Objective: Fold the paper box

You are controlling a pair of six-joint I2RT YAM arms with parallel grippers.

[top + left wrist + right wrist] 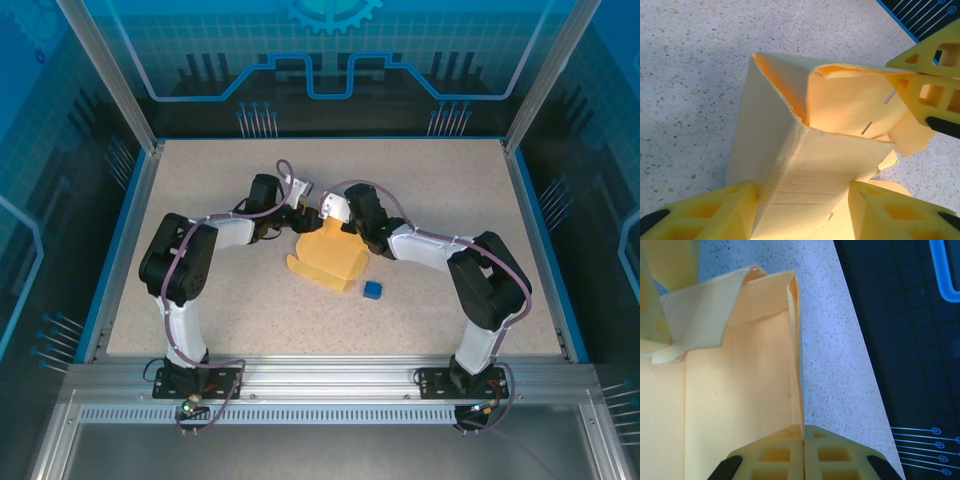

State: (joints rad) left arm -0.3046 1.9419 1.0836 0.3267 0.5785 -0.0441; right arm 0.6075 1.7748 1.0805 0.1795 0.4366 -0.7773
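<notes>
- The paper box (325,255) sits near the middle of the speckled tabletop (450,180), a bit closer to the far edge than to the near edge.
- It is pale yellow and only partly folded. Some walls stand up and one flat part lies on the tabletop, pointing toward the near edge.
- The top of the paper box (840,115) is open. Inside you can see its yellow walls and two thin slits cut in one wall.
- The right jaws are clenched on a thin upright wall of the paper box (740,390). The two yellow fingers (835,450) press together with the wall's edge between them.
- The left jaws stand apart, one yellow finger (705,215) on each side of a folded part of the box. Both fingers look like they touch the cardboard, but I cannot tell if they squeeze it.
- A small blue cube (373,290) lies on the tabletop just beside the near right corner of the box, not touching it.
- Both arms reach in from the near edge and meet at the far side of the box.
</notes>
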